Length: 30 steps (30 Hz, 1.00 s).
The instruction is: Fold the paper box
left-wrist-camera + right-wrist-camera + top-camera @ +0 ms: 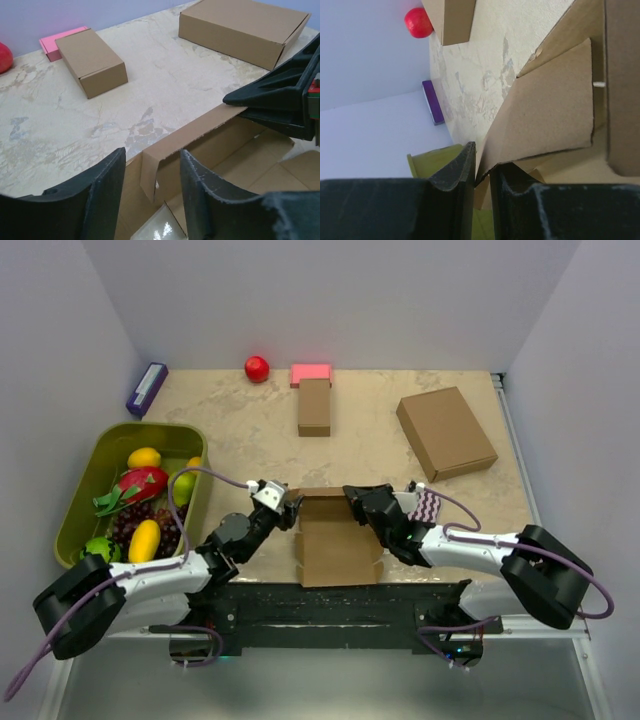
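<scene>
The left hand (152, 160) is about half open. It has one finger on each side of the paper box (200, 130), at the left end of its back wall, and is not squeezing. The right hand (482, 167) is almost closed and pinches the wall's right end. The wall runs side to side between them. The box sits on the bench (250, 430), close to the arms, and both hands are just as near to it.

I can read no lettering, label, brand or number on anything in my three camera views.
</scene>
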Motion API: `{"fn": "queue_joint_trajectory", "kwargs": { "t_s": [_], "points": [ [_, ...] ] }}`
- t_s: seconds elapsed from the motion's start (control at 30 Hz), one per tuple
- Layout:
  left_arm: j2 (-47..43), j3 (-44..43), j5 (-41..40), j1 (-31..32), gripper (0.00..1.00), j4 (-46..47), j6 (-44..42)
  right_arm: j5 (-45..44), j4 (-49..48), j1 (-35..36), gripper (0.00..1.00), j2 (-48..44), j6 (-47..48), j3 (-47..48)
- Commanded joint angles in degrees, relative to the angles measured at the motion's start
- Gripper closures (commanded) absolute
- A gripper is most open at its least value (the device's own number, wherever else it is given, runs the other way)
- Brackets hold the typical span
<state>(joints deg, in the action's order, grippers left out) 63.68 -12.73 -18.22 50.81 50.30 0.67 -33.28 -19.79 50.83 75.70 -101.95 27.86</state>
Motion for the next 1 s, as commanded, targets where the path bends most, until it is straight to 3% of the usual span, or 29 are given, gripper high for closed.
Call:
{"fn": "queue_joint_trajectory", "kwargs": {
  "t_s": [0.0,0.2,0.3,0.47,0.73,0.97],
  "points": [
    [-6.1,-3.0,1.1,1.1,0.47,-5.5,1.8,-2.0,-1.5,-0.1,0.82,-0.3,-0.8,-0.5],
    [-9.9,-4.1,4.9,8.9,0.51,-16.5,7.8,-2.7,-1.0,0.0,0.84,-1.1,-0.7,-0.5],
    [-8.4,-2.3,8.9,11.2,0.54,-17.2,12.7,-3.2,-0.3,0.0,0.85,-1.6,-0.6,-0.5],
    [-2.3,-0.8,11.7,11.3,0.57,-17.0,18.6,-3.4,-0.2,0.0,0.85,-2.1,-0.6,-1.0],
    [-0.2,1.9,4.9,11.4,0.62,-19.6,29.2,-5.0,1.4,0.0,0.86,-4.0,-0.6,-1.1],
    [3.5,3.9,6.0,11.4,0.65,-18.1,33.4,-5.6,2.2,0.0,0.86,-4.5,-1.1,-1.8]
  ]
}}
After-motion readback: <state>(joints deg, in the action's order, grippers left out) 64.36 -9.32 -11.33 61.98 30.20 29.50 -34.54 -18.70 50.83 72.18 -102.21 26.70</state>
